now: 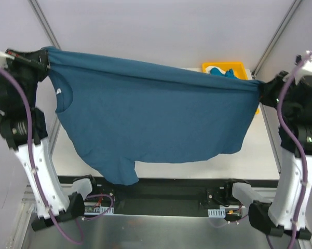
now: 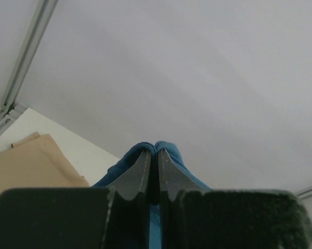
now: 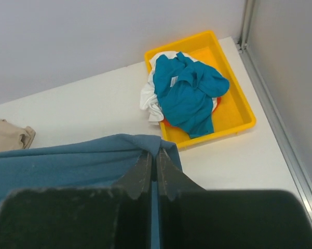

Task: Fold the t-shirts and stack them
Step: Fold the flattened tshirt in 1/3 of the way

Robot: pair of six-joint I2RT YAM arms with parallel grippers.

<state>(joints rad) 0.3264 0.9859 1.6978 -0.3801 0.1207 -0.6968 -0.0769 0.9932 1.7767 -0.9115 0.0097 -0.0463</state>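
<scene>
A large dark teal-blue t-shirt hangs stretched in the air between my two grippers, collar at the left, hem and a sleeve drooping toward the near edge. My left gripper is shut on its upper left corner; blue cloth bulges round the closed fingertips. My right gripper is shut on its upper right corner. A tan-beige t-shirt lies on the table, also seen in the right wrist view. A brighter blue t-shirt and a white one lie bunched in the tray.
A yellow plastic tray stands at the table's far right corner, partly seen behind the shirt from above. The white table shows under the shirt's right side. Frame posts and grey walls ring the table.
</scene>
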